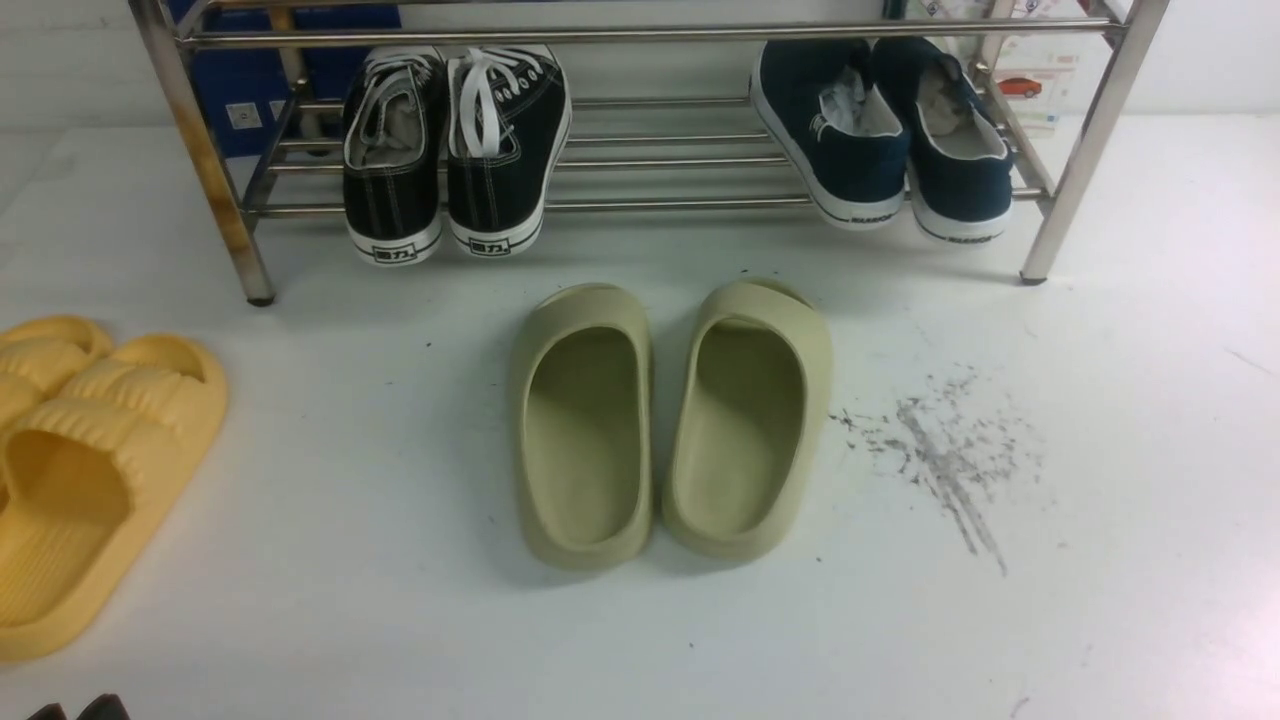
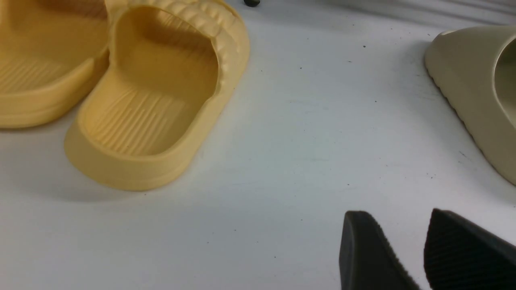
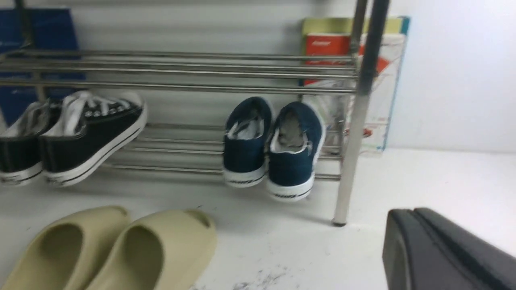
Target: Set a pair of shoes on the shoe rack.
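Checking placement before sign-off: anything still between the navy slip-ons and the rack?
Nothing visible. Both navy slip-ons already rest on the shoe rack at its right end, heels overhanging the front bar, apart from the black lace-ups. The olive slides sit on the table in front, not blocking.

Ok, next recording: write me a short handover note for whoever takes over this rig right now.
Left gripper: empty, jaws slightly apart, low over the table near the yellow slides.
Right gripper: empty, looks shut, facing the shoe rack.
Navy slip-ons: both on the rack's lower bars at its right end, heels outward, beside the black lace-ups.
Done: pair appears placed.
Left: nothing obvious. Olive slides sit on the table in front of the rack.
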Controlling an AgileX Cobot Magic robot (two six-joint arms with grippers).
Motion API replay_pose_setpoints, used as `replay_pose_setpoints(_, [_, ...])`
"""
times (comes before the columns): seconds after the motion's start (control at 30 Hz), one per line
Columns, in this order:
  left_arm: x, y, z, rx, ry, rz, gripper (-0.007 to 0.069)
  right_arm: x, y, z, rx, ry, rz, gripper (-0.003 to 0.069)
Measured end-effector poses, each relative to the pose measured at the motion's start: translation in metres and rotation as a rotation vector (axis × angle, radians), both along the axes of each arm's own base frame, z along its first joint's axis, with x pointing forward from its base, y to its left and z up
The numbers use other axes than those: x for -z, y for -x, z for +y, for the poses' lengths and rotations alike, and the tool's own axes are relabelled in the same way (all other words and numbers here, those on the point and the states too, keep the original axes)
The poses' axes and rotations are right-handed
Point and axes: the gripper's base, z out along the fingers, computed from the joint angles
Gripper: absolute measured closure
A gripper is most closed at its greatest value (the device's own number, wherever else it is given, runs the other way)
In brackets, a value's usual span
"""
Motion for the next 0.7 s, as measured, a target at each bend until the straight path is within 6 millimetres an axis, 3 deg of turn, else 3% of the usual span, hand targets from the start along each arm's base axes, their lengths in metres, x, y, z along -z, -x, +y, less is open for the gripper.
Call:
replay_pose_setpoints(0.03, [0.000, 0.000, 0.000, 0.000, 0.000, 0.000, 0.0386, 0.003, 0.000, -0.001, 0.007, 0.004, -0.003, 0.0647])
replay_pose_setpoints(0.2, [0.000, 0.000, 0.000, 0.000, 0.000, 0.000, 0.0386, 0.076, 0.011, -0.010, 0.132, 0.126, 0.035, 0.0647])
replay_pose_setpoints(0.33, [0.000, 0.000, 0.000, 0.000, 0.000, 0.000, 0.0386, 0.121, 0.014, -0.012, 0.161, 0.090, 0.103, 0.0647])
replay_pose_setpoints(0.43, [0.000, 0.000, 0.000, 0.000, 0.000, 0.000, 0.0386, 0.138, 0.017, -0.013, 0.182, 0.032, 0.146, 0.0647])
replay_pose_setpoints(0.7, [0.000, 0.000, 0.000, 0.000, 0.000, 0.000, 0.0386, 0.149, 0.022, -0.015, 0.219, -0.036, 0.254, 0.0647])
